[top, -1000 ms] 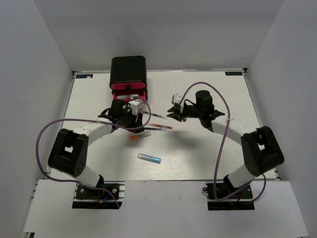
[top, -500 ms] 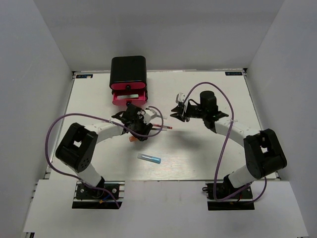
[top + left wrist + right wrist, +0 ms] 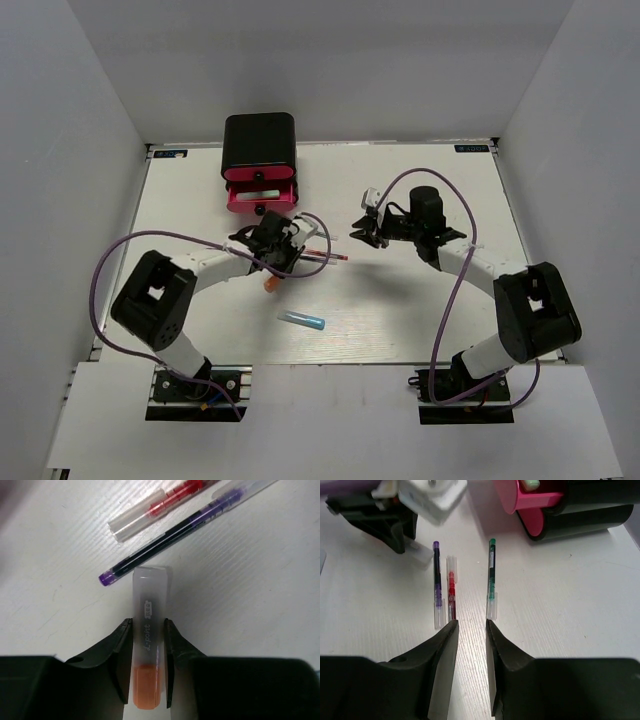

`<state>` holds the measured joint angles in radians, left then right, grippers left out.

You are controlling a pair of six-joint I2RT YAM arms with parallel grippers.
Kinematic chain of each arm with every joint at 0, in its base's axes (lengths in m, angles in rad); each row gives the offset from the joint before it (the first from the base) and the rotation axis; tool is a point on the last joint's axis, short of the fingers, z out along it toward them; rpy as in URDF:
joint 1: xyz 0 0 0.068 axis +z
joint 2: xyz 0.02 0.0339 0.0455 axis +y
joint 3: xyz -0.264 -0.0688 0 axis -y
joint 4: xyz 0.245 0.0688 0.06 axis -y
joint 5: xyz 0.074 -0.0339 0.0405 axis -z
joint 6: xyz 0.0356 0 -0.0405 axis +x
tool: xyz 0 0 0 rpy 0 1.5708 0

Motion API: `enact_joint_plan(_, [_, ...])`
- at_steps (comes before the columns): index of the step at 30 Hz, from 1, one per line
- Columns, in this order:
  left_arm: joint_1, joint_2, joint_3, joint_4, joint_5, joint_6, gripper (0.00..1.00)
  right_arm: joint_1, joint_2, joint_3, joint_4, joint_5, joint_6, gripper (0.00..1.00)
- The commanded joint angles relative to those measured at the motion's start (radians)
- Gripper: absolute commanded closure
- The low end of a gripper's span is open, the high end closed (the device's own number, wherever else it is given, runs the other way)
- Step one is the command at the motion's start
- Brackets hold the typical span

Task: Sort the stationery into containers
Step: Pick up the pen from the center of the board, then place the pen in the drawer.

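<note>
Left gripper [image 3: 148, 630] is low over the counter [image 3: 420, 300], jaws drawn in narrow on either side of the orange marker [image 3: 150, 595] and looking to press on both flanks, so I'd call that a grip taken while the marker lies flat, not yet lifted. The hold sits near the coloured end, which leaves the long clear part sticking out ahead, probably to go first into a drawer. The marker lies left of the counter's middle, in front of the cabinet [image 3: 258, 143], which stands at the far edge with its pink drawers [image 3: 260, 190] facing the arms and the lowest pulled out to receive things. Look at that marker: a stubby frosted, see-through barrel with a small printed label along it and a solid orange plug at the near end. Its clear tip is just beside the dark end of the purple pen [image 3: 170, 535]; whether they touch I cannot tell, and that is the snag to watch on the lift. The red pen [image 3: 451, 587] lies right alongside the purple one, the green pen [image 3: 491, 575] a little apart. Right gripper [image 3: 471, 627] hovers over the near ends of the red and green pens, jaws narrowly parted with nothing between them, likely lining up the next pick. A blue marker [image 3: 302, 319] waits alone toward the near edge.
</note>
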<state>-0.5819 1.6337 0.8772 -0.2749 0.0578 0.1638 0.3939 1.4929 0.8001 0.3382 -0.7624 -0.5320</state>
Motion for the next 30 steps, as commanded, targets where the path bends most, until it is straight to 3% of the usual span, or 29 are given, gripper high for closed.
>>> enact_joint_plan(1, [0.013, -0.136, 0.006, 0.043, 0.028, -0.032, 0.89, -0.012, -0.043, -0.015, 0.004, -0.015, -0.008, 0.65])
enact_joint_plan(7, [0.024, -0.305, 0.031, 0.153, 0.082, 0.117, 0.9, -0.017, -0.057, -0.039, 0.007, -0.028, -0.019, 0.65])
enact_joint_plan(13, [0.051, -0.275, 0.101, 0.261, 0.042, 0.296, 0.94, -0.021, -0.071, -0.055, 0.022, -0.031, -0.019, 0.65])
enact_joint_plan(15, [0.076, -0.239, 0.156, 0.261, 0.091, 0.351, 0.94, -0.02, -0.077, -0.059, 0.024, -0.028, -0.025, 0.65])
enact_joint_plan(23, [0.139, -0.106, 0.322, 0.215, 0.162, 0.559, 0.98, -0.021, -0.092, -0.081, 0.022, -0.023, -0.034, 0.65])
enact_joint_plan(30, [0.198, -0.029, 0.45, 0.04, 0.2, 0.741, 1.0, -0.032, -0.085, -0.088, 0.021, -0.025, -0.042, 0.65])
